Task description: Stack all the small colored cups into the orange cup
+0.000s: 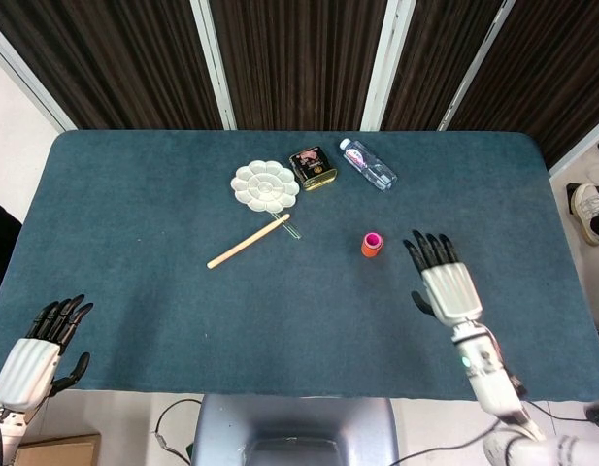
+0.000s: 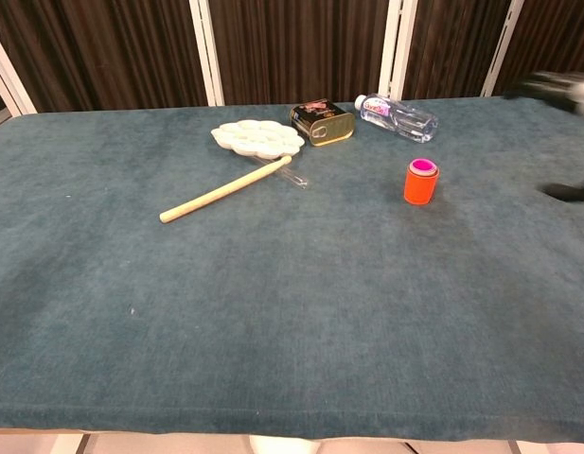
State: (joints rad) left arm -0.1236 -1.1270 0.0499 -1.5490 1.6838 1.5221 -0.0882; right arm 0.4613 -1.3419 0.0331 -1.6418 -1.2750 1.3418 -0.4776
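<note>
The orange cup [image 1: 371, 245] [image 2: 420, 182] stands upright on the blue tablecloth, right of centre. A pink cup [image 1: 374, 238] [image 2: 423, 166] sits nested in its mouth, only its rim showing. My right hand [image 1: 447, 282] hovers to the right and nearer the front edge, well apart from the cups, fingers spread and holding nothing. In the chest view it shows only as a blur [image 2: 568, 189] at the right border. My left hand [image 1: 37, 348] hangs off the table's front left corner, fingers apart and empty.
A white palette [image 1: 265, 184] [image 2: 257, 138], a dark tin [image 1: 312, 167] [image 2: 322, 121] and a lying water bottle [image 1: 368, 163] [image 2: 397, 115] sit at the back. A wooden stick [image 1: 248, 241] [image 2: 225, 189] and a small glass tube [image 1: 292, 229] lie left of the cups.
</note>
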